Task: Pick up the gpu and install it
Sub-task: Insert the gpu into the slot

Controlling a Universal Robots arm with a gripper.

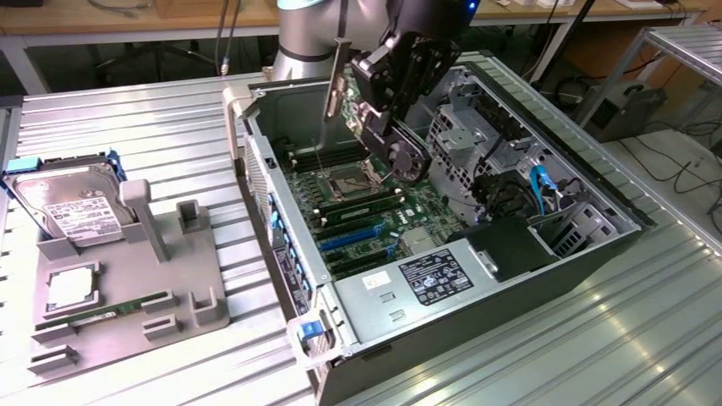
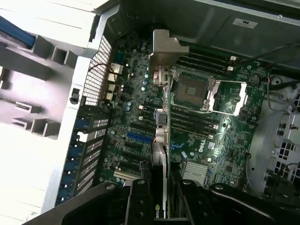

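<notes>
green circuit board, black round fan and silver end bracket mark the one gpu (image 1: 404, 156) (image 2: 164, 51), held on edge in the air above the one open computer case (image 1: 474, 338) (image 2: 93, 70). one gripper (image 1: 384, 106) (image 2: 161, 206) grips it from above: its two fingers (image 2: 138, 201) stand partly apart and press on the card's two faces. the card hangs over the motherboard (image 1: 384, 216) (image 2: 136, 108), just beside the single metal-framed processor socket (image 1: 347, 182) (image 2: 194, 91), with the bracket turned toward the case's plain far wall; whether its lower edge touches the board cannot be told. a row of slots, one of them blue, lies on the board nearer the case's front corner, and one labelled power supply (image 1: 432, 277) fills that corner. the case lies on its side on a ribbed metal table (image 1: 135, 135). near the table's edge at the exterior view's left sits one grey holder (image 1: 169, 313), carrying three parts: one hard drive (image 1: 73, 211) propped at its far edge, one square chip (image 1: 70, 290) at mid-holder, and one ram stick (image 1: 107, 310) lying just beside the chip toward the near edge.
</notes>
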